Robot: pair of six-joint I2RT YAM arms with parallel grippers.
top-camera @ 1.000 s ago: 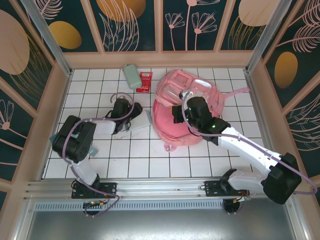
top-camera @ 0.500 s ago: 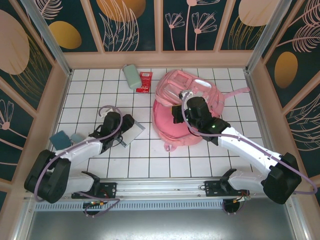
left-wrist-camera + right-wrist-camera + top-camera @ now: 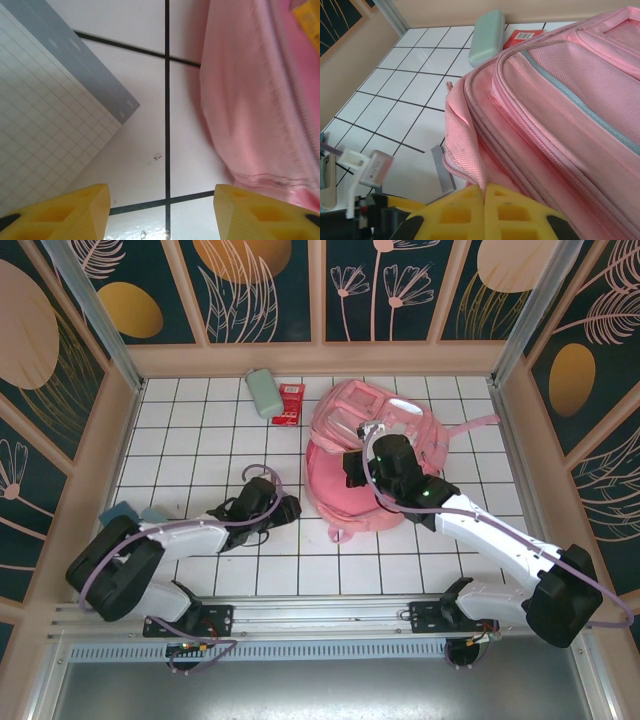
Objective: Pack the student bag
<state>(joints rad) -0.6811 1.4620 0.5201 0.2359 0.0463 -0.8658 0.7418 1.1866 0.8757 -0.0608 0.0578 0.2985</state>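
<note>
The bag (image 3: 420, 430) lies right of centre on the table, and our right gripper (image 3: 485, 189) pinches its edge. Our left gripper (image 3: 159, 194), half-wide and empty, hangs between the notebook (image 3: 45, 130) and the bag. If we close here, we may miss the notebook or snag fabric.

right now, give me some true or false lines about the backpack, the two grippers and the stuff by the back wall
1. The right gripper is shut on an edge of the backpack. True.
2. The left gripper holds the green case. False: its jaws stand open over the table, beside a notebook; the case lies by the far wall.
3. The red packet lies right next to the green case. True.
4. The backpack lies in the near left corner. False: it lies right of the middle, towards the far side.
</note>
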